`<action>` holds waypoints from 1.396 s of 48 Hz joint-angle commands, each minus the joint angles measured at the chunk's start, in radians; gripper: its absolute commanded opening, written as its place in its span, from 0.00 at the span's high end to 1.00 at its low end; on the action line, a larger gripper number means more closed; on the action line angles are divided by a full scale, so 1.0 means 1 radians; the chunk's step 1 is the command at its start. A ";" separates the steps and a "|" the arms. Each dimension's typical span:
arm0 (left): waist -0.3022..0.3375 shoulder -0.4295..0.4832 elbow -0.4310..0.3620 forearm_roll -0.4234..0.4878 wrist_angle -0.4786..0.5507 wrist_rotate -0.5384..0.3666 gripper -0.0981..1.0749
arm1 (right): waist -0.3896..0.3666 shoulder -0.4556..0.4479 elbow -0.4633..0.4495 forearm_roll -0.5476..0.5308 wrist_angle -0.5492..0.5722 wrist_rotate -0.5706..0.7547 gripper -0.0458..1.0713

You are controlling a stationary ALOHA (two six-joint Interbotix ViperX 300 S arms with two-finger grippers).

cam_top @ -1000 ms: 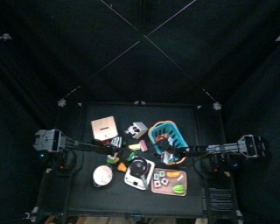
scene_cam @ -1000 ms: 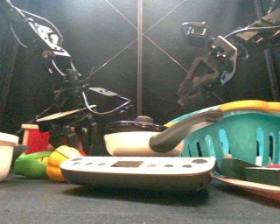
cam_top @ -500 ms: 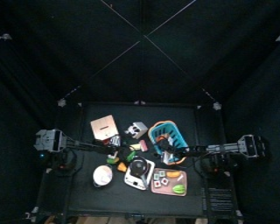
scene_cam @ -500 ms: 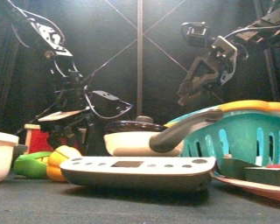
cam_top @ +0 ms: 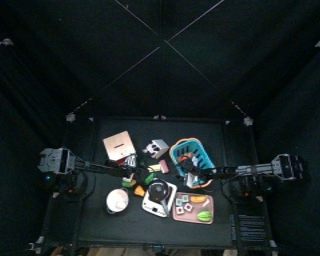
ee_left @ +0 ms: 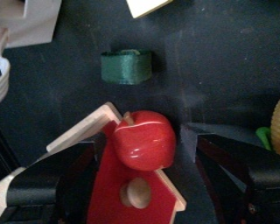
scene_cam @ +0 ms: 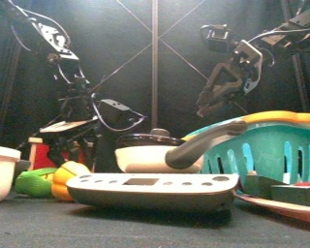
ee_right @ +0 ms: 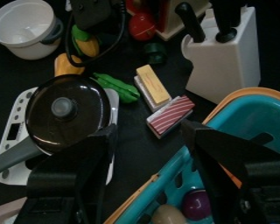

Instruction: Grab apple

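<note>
Two grippers open, empty | left gripper (ee_left: 140, 179) over apple (ee_left: 146, 140) | step: approach | next: descend, close.

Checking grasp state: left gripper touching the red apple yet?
Apart. Left wrist view: red apple lies between the open left gripper jaws, dark table showing on the right side.
</note>
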 commanded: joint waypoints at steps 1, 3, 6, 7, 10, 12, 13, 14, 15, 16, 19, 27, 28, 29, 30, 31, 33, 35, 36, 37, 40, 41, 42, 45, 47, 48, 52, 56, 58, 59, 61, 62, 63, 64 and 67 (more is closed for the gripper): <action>-0.002 -0.018 -0.003 0.008 0.020 -0.043 0.05 | -0.002 -0.011 -0.023 -0.003 -0.003 -0.002 0.13; -0.003 -0.018 0.002 0.021 0.023 -0.066 0.05 | -0.002 -0.011 -0.023 -0.003 -0.005 -0.002 0.13; -0.003 -0.018 0.006 0.040 0.021 -0.087 0.05 | -0.002 -0.008 -0.025 -0.003 -0.003 -0.002 0.13; -0.005 -0.018 0.009 0.046 0.021 -0.094 0.05 | -0.002 -0.008 -0.026 -0.003 -0.003 -0.002 0.13; -0.005 -0.015 0.014 0.060 0.018 -0.109 0.05 | 0.000 -0.005 -0.028 -0.003 -0.003 -0.002 0.13; -0.003 -0.011 0.015 0.064 0.017 -0.115 0.05 | 0.000 -0.003 -0.029 -0.003 -0.003 -0.002 0.13; -0.003 -0.008 0.017 0.066 0.014 -0.120 0.05 | -0.002 0.000 -0.029 -0.003 -0.003 -0.002 0.13; -0.002 -0.006 0.018 0.064 0.011 -0.121 0.05 | -0.002 0.000 -0.031 -0.003 -0.003 -0.002 0.13; -0.002 -0.005 0.020 0.064 0.008 -0.121 0.05 | -0.002 0.002 -0.031 -0.003 -0.003 -0.002 0.13; -0.002 -0.003 0.021 0.064 0.005 -0.121 0.05 | -0.002 0.002 -0.031 -0.003 -0.003 -0.002 0.13; 0.002 0.008 0.025 0.063 -0.011 -0.123 0.05 | -0.003 0.006 -0.031 -0.005 -0.003 -0.002 0.13; 0.003 0.028 0.025 0.063 -0.064 -0.123 0.05 | -0.003 0.014 -0.038 -0.008 -0.003 -0.002 0.13; 0.003 0.031 0.025 0.061 -0.067 -0.121 0.06 | -0.003 0.014 -0.038 -0.008 -0.003 -0.002 0.13; 0.005 0.034 0.025 0.061 -0.069 -0.123 0.06 | -0.003 0.014 -0.038 -0.008 -0.003 -0.002 0.13; 0.006 0.035 0.025 0.060 -0.071 -0.123 0.06 | -0.003 0.014 -0.038 -0.008 -0.003 -0.002 0.13; 0.008 0.037 0.026 0.058 -0.071 -0.123 0.06 | -0.002 0.015 -0.037 -0.008 -0.003 -0.003 0.13; 0.011 0.040 0.029 0.054 -0.071 -0.123 0.06 | -0.002 0.015 -0.038 -0.008 -0.003 -0.002 0.13; 0.014 0.040 0.032 0.048 -0.071 -0.121 0.06 | -0.002 0.017 -0.037 -0.008 -0.005 -0.002 0.13; 0.014 0.040 0.034 0.046 -0.071 -0.123 0.07 | -0.002 0.015 -0.037 -0.008 -0.003 -0.002 0.13; 0.015 0.040 0.037 0.043 -0.071 -0.123 0.07 | -0.002 0.015 -0.037 -0.008 -0.003 -0.002 0.13; 0.015 0.040 0.043 0.040 -0.071 -0.121 0.08 | -0.002 0.015 -0.038 -0.008 -0.003 -0.002 0.13; 0.015 0.038 0.044 0.038 -0.071 -0.121 0.09 | -0.002 0.015 -0.037 -0.008 -0.003 -0.003 0.13; 0.015 0.038 0.046 0.035 -0.071 -0.121 0.10 | -0.002 0.015 -0.038 -0.008 -0.003 -0.002 0.13; 0.015 0.040 0.051 0.029 -0.071 -0.121 0.13 | -0.002 0.015 -0.038 -0.008 -0.003 -0.003 0.13; 0.015 0.038 0.052 0.026 -0.071 -0.121 0.15 | -0.002 0.015 -0.037 -0.008 -0.003 -0.003 0.13; 0.015 0.038 0.052 0.025 -0.071 -0.121 0.18 | -0.002 0.015 -0.038 -0.008 -0.005 -0.002 0.13; 0.015 0.035 0.054 0.025 -0.071 -0.121 0.23 | -0.002 0.015 -0.038 -0.008 -0.003 -0.002 0.13; 0.011 0.025 0.049 0.026 -0.069 -0.121 0.27 | -0.002 0.015 -0.038 -0.008 -0.005 -0.003 0.13; 0.008 0.015 0.048 0.028 -0.067 -0.121 0.27 | -0.003 0.015 -0.038 -0.008 -0.003 -0.002 0.13; 0.008 0.011 0.046 0.026 -0.067 -0.121 0.27 | -0.002 0.017 -0.038 -0.008 -0.003 -0.003 0.13; 0.002 -0.005 0.044 0.025 -0.064 -0.121 0.27 | -0.002 0.017 -0.038 -0.008 -0.003 -0.003 0.13; -0.003 -0.012 0.043 0.025 -0.063 -0.121 0.27 | -0.002 0.017 -0.037 -0.008 -0.003 -0.003 0.13; -0.009 -0.021 0.041 0.025 -0.061 -0.123 0.27 | -0.002 0.015 -0.037 -0.008 -0.005 -0.003 0.13; -0.017 -0.031 0.041 0.025 -0.060 -0.123 0.27 | -0.002 0.017 -0.037 -0.008 -0.005 -0.003 0.13; -0.038 -0.066 0.041 0.025 -0.057 -0.123 0.27 | -0.002 0.015 -0.037 -0.008 -0.003 -0.003 0.13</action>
